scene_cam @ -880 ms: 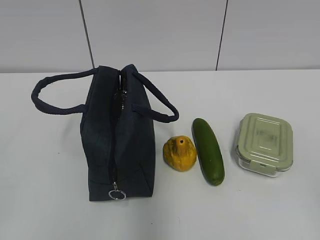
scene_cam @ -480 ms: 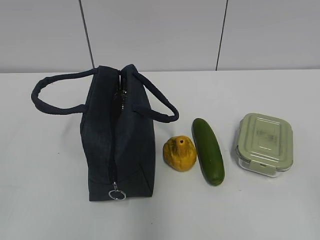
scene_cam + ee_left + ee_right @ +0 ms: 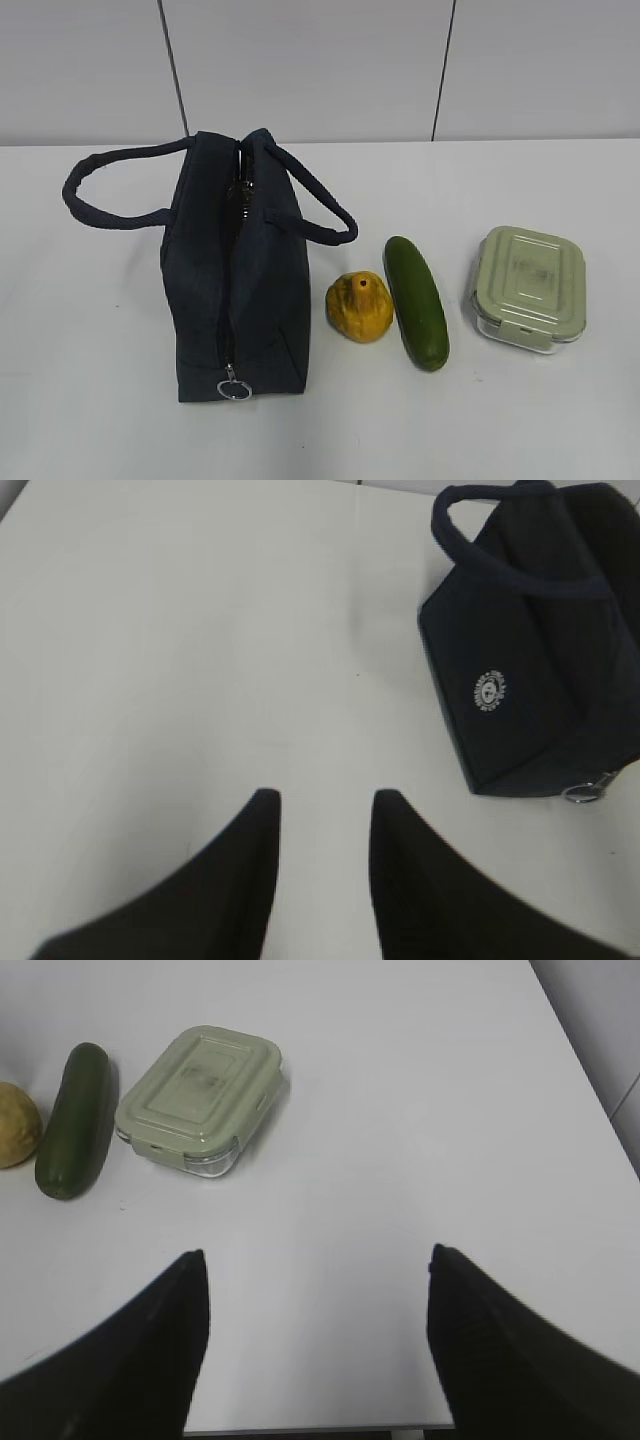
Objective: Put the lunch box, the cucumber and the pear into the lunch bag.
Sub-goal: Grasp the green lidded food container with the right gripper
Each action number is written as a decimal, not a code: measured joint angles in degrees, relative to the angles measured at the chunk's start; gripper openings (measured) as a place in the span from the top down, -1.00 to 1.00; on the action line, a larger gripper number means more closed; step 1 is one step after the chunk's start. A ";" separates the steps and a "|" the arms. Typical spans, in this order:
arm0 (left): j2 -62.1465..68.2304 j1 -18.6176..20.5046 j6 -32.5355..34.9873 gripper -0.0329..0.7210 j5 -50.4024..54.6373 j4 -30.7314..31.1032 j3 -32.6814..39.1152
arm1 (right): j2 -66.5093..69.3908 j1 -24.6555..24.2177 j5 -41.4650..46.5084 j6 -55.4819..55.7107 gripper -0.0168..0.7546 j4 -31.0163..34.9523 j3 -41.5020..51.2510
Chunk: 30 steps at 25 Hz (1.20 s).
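Note:
The navy lunch bag [image 3: 235, 275] stands on the white table, left of centre, zipper open with its ring pull [image 3: 234, 388] at the near end. It also shows in the left wrist view [image 3: 535, 650] with its white logo. The yellow-orange pear [image 3: 360, 306], the dark green cucumber [image 3: 416, 300] and the lunch box [image 3: 528, 287] with its sage-green lid lie in a row to its right. The right wrist view shows the lunch box [image 3: 198, 1098], cucumber [image 3: 75, 1120] and pear [image 3: 18, 1125]. My left gripper [image 3: 323, 805] is open and empty, left of the bag. My right gripper [image 3: 317, 1260] is wide open and empty, near the table's front edge.
The white table [image 3: 120, 420] meets a pale panelled wall [image 3: 300, 70] at the back. The table's front edge [image 3: 320, 1427] lies just under my right gripper, and its right edge [image 3: 590, 1090] runs off to the right of the lunch box. Neither arm shows in the exterior view.

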 joint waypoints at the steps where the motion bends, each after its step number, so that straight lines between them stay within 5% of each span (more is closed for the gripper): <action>1: 2.39 0.00 0.00 0.28 -0.52 -0.70 -1.26 | 0.00 0.00 0.00 0.00 -0.36 0.00 0.00; 18: 52.48 -0.65 5.39 0.20 -1.45 -19.32 -28.10 | 0.00 0.00 0.00 0.00 -0.36 0.00 0.00; 25: 68.27 -6.59 5.53 -0.16 -2.78 -21.60 -38.22 | 0.00 0.00 0.00 0.00 -0.36 0.00 0.00; 30: 79.16 -10.29 5.57 -0.23 -2.67 -21.80 -45.61 | 0.00 0.00 0.00 0.00 -0.36 0.00 0.00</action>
